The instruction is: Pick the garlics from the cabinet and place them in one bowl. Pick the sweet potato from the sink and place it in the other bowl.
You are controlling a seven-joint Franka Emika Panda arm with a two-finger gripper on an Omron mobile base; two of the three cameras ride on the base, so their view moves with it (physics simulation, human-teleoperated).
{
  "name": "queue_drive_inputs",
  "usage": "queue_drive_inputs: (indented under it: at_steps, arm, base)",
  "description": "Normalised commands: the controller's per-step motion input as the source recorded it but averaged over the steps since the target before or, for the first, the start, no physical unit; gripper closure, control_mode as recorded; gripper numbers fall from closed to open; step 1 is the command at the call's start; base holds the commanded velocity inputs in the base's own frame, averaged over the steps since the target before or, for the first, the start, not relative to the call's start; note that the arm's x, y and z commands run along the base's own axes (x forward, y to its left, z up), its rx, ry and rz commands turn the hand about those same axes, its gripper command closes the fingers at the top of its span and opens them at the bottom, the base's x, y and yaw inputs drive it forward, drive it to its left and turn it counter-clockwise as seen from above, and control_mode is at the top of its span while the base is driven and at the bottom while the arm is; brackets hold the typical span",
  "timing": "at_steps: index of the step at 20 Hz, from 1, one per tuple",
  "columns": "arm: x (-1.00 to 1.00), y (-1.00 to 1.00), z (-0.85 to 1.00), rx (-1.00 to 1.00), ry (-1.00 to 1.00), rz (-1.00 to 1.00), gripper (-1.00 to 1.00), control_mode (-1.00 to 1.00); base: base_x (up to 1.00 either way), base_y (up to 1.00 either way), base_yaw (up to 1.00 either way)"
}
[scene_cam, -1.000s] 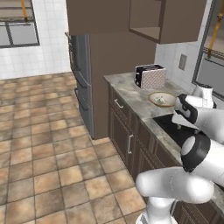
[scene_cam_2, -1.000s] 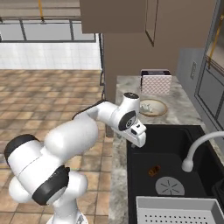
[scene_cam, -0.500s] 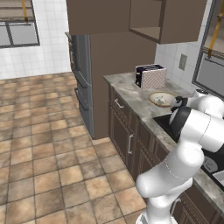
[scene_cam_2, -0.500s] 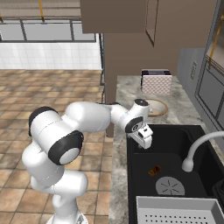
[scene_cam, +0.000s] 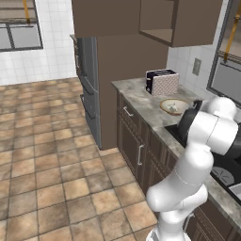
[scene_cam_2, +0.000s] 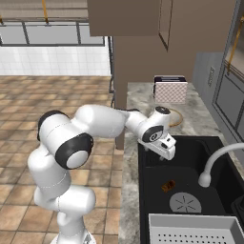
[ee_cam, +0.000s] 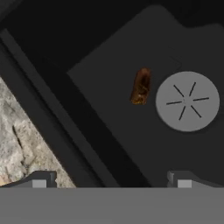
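The sweet potato (ee_cam: pixel 141 86), a small brownish-orange lump, lies on the floor of the black sink (scene_cam_2: pixel 190 147) beside the round drain (ee_cam: pixel 187 101); it also shows as the sweet potato (scene_cam_2: pixel 167 186) in the right base view. My gripper (scene_cam_2: pixel 167 150) hangs open over the basin's left part, above the sweet potato and apart from it. In the hand view the gripper (ee_cam: pixel 111 181) has nothing between its fingertips. The tan bowl (scene_cam: pixel 174 106) sits on the counter between toaster and sink; something pale lies in it, too small to name. The dark brown cabinet (scene_cam: pixel 188 21) hangs overhead.
A toaster (scene_cam_2: pixel 170 89) stands at the counter's far end. A curved silver faucet (scene_cam_2: pixel 214 162) arches over the sink's right side. A grey perforated tray (scene_cam_2: pixel 195 228) sits in the basin's near end. The stone counter edge (ee_cam: pixel 17 144) borders the basin.
My arm has swung its elbow up and carried the gripper a little further over the sink basin. The jaws stayed open. The sweet potato has not moved.
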Motion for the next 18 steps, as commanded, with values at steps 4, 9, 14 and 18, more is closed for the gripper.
queue_drive_inputs:
  at_steps: [4, 9, 14, 18]
  arm:
    - [-0.09, -0.27, -0.34, 0.0, 0.0, 0.24, -1.0, -1.0]
    - [-0.26, -0.31, -0.43, 0.0, 0.0, 0.15, -1.0, -1.0]
    - [0.09, -0.29, -0.28, -0.01, 0.05, -0.06, -1.0, -1.0]
    - [0.47, -0.04, -0.14, 0.0, 0.09, -0.24, -1.0, -1.0]
  base:
    - [0.0, 0.0, 0.0]
    - [0.0, 0.0, 0.0]
    - [0.0, 0.0, 0.0]
    - [0.0, 0.0, 0.0]
